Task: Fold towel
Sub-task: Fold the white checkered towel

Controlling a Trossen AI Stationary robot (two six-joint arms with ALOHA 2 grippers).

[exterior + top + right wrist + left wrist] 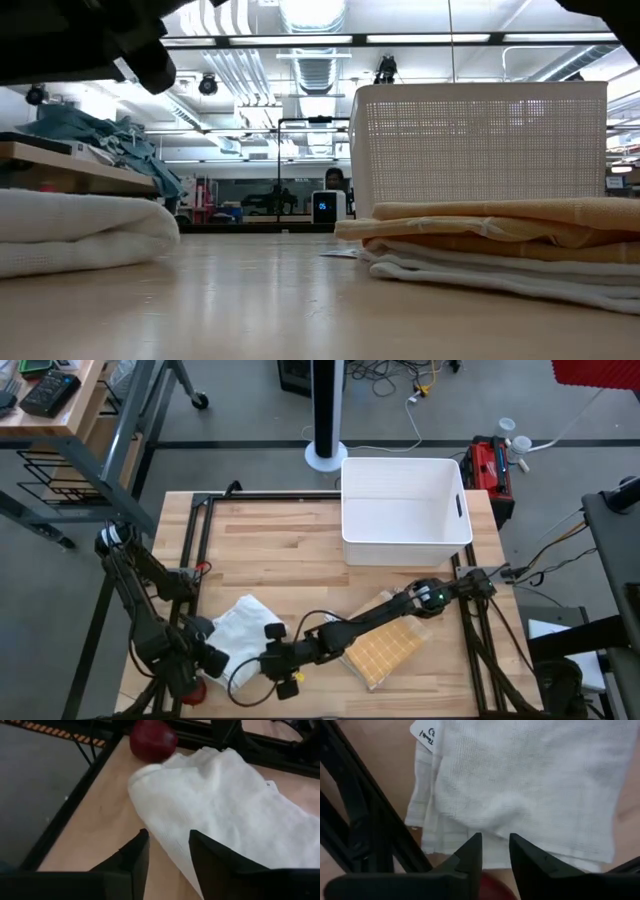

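High view: a wooden table (270,550) with two dark arms, both low at its front edge.
Towel: the white towel (238,632) lies folded near the front left corner of the table, flat on the wood; a small label shows at one of its edges in the left wrist view.
Left gripper: the left gripper (212,660) is at the front left corner, just beside the towel's edge. Its fingers stand a little apart, a narrow gap, and hold nothing; the towel is just ahead of the tips.
Right gripper: the right gripper (275,656) reaches across the front of the table to the other side of the towel. Its fingers are apart, wider than the left ones, with no cloth between them.
Red object: a round red thing (153,740) sits at the front left corner, touching the towel.
Stack: folded yellow and white cloths (385,645) lie near the front edge, right of the middle.
Bin: a white bin (404,510) stands at the back right corner.
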